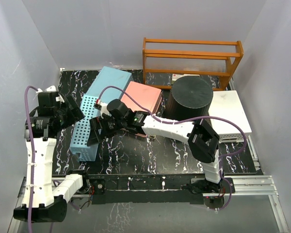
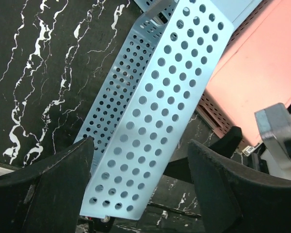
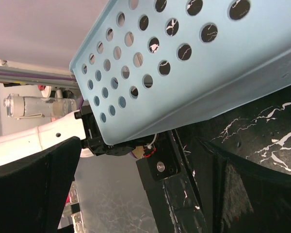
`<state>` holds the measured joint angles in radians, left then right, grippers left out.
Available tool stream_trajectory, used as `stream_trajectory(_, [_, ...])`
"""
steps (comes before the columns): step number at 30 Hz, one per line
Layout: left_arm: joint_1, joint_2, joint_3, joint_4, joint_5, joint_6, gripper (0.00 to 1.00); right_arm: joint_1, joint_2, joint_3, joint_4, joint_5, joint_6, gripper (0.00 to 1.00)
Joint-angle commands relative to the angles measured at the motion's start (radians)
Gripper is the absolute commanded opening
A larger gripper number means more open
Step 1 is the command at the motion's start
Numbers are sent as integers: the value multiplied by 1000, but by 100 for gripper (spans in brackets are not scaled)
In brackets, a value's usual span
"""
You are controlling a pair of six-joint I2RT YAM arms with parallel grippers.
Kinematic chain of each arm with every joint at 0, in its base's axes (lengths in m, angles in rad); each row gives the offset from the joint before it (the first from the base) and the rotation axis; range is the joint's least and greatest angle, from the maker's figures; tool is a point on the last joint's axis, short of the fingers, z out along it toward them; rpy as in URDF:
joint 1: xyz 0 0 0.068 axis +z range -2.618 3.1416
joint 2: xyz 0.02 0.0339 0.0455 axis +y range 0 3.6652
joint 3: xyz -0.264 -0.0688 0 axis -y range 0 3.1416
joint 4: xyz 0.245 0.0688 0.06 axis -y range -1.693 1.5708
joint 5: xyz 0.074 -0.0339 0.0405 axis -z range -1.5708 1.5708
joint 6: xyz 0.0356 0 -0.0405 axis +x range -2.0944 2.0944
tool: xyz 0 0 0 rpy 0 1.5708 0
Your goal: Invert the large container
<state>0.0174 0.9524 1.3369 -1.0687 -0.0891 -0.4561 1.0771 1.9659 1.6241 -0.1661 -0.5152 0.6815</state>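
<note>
The large black bucket (image 1: pixel 191 97) stands at the back right of the table with a flat closed face up; no opening shows. It is out of both wrist views. My left gripper (image 1: pixel 75 114) is open beside the left wall of a blue perforated basket (image 1: pixel 94 116), far left of the bucket. In the left wrist view the gripper (image 2: pixel 140 162) is open with the blue basket (image 2: pixel 150 121) just beyond the fingertips. My right gripper (image 1: pixel 96 133) is open at the basket's right side. In the right wrist view the gripper (image 3: pixel 138 162) holds nothing, under the raised basket edge (image 3: pixel 184 63).
A pink basket (image 1: pixel 143 97) lies between the blue basket and the bucket, also seen in the left wrist view (image 2: pixel 254 82). A white basket (image 1: pixel 230 116) sits right of the bucket. An orange wooden rack (image 1: pixel 191 56) stands behind it. Walls close in on both sides.
</note>
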Motion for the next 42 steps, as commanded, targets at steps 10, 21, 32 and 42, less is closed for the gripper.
stream_trajectory(10, [68, 35, -196, 130, 133, 121, 64, -3, -64, -9, 7, 34, -24, 97])
stream_trajectory(21, [105, 63, -173, 172, 173, 141, 18, -3, -46, 25, -18, 49, -32, 97])
stream_trajectory(32, [120, 88, -168, 200, 172, 155, 0, -5, -64, 16, -44, 76, -41, 97])
stream_trajectory(42, [130, 79, -137, 242, 500, 40, 0, -8, -121, -1, -65, 122, -45, 97])
